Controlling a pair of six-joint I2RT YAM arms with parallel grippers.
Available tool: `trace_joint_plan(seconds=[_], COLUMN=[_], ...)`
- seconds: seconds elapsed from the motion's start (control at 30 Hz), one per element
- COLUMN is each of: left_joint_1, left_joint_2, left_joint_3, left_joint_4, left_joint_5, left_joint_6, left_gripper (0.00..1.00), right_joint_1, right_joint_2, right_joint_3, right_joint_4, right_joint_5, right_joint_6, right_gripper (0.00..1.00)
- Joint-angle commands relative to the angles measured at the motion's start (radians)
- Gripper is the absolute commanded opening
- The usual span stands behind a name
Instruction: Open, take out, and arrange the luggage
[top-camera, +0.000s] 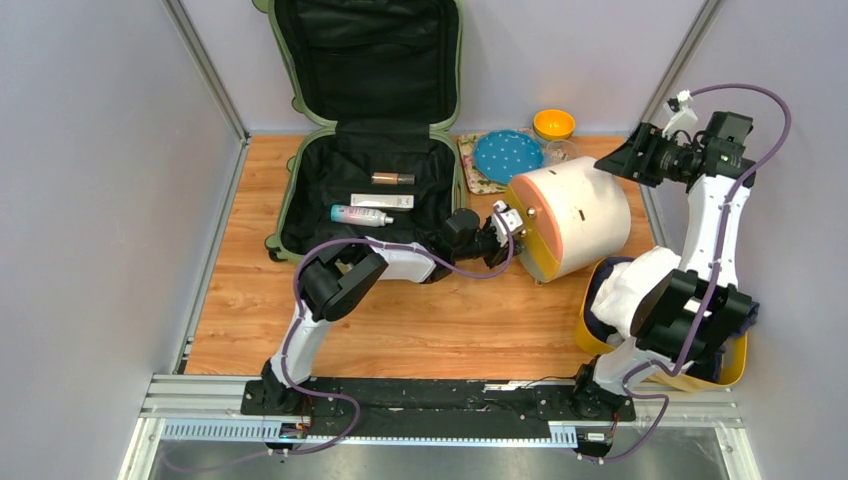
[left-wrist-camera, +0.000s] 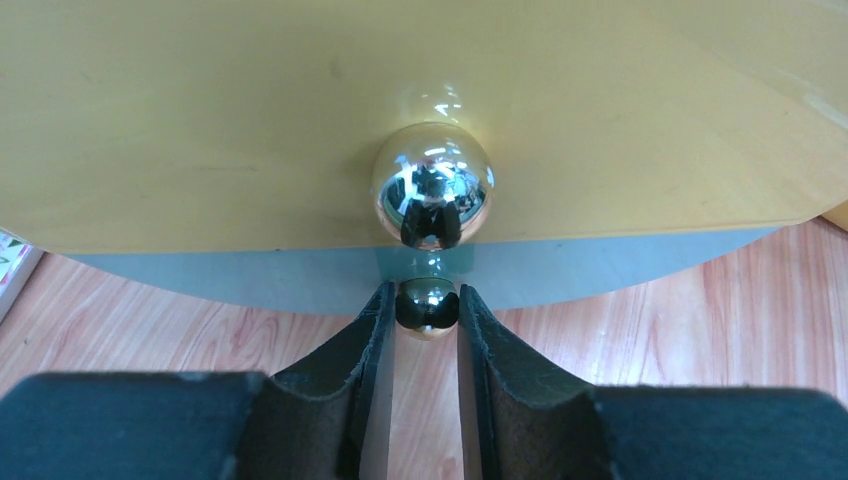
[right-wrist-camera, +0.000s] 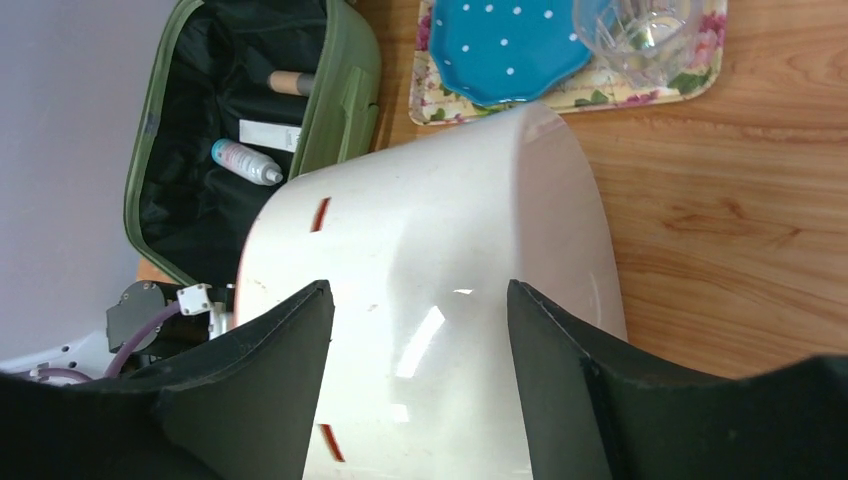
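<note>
The sage-green suitcase (top-camera: 365, 60) lay open at the 11 o'clock part of the wooden table (top-camera: 420, 320), its lid stood upright against the back wall and its black-lined base flat on the wood. In the base lay a brown tube (top-camera: 392, 179), a flat white box (top-camera: 382, 201) and a spray bottle (top-camera: 360, 214), one below the other toward 6 o'clock. At 3 o'clock from the suitcase base lay a round cream-and-orange drawer box (top-camera: 585, 205) on its side, its orange-rimmed face turned toward 9 o'clock. The left gripper (top-camera: 503, 225) reached across to that face; in its wrist view the two fingers (left-wrist-camera: 370, 340) stood close together with a small chrome knob (left-wrist-camera: 427, 305) pinched between their tips, and a larger chrome knob (left-wrist-camera: 432, 185) sat on the yellow drawer front at 12 o'clock from it. The right gripper (top-camera: 615, 160) hung at the 2 o'clock edge of the drawer box, fingers spread wide, the cream wall showing between them in its wrist view; whether they touched it could not be told. Between suitcase and drawer box, toward 12 o'clock, a floral tray (top-camera: 480, 183) carried a blue dotted plate (top-camera: 507, 155) and a clear glass (right-wrist-camera: 640, 25), with an orange bowl (top-camera: 553, 124) just behind. A yellow tray (top-camera: 735, 365) holding white cloth (top-camera: 635, 285) stood at 4 o'clock.
</note>
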Motion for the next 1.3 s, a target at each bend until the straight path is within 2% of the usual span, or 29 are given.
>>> trace_joint_plan(seconds=[0.0, 0.3, 0.47, 0.7, 0.83, 0.93, 1.27], left_joint_1=[0.001, 0.003, 0.003, 0.001, 0.0, 0.0, -0.089], left_joint_2=[-0.051, -0.112, -0.155, -0.261, -0.301, -0.309, -0.332], left_joint_3=[-0.05, -0.14, -0.188, -0.327, -0.383, -0.39, -0.424], left_joint_4=[0.084, 0.067, 0.05, 0.04, 0.041, 0.035, 0.033], left_joint_5=[0.025, -0.007, -0.029, -0.024, -0.03, -0.027, -0.03], left_joint_6=[0.01, 0.056, 0.068, 0.069, 0.07, 0.057, 0.019], left_gripper=[0.0, 0.0, 0.0, 0.0, 0.0, 0.0, 0.0], right_joint_1=[0.068, 0.248, 0.257, 0.257, 0.266, 0.308, 0.495], right_joint_2=[-0.106, -0.203, -0.181, -0.16, -0.163, -0.192, -0.264], right_joint_3=[0.005, -0.11, -0.173, -0.167, -0.128, -0.096, -0.076], right_joint_4=[0.025, -0.014, -0.079, -0.113, -0.122, -0.137, -0.146], right_joint_5=[-0.015, 0.031, 0.08, 0.158, 0.163, 0.181, 0.372], right_joint_6=[0.022, -0.05, -0.117, -0.2, -0.216, -0.242, -0.32], right_gripper=[0.68, 0.66, 0.63, 0.62, 0.67, 0.71, 0.73])
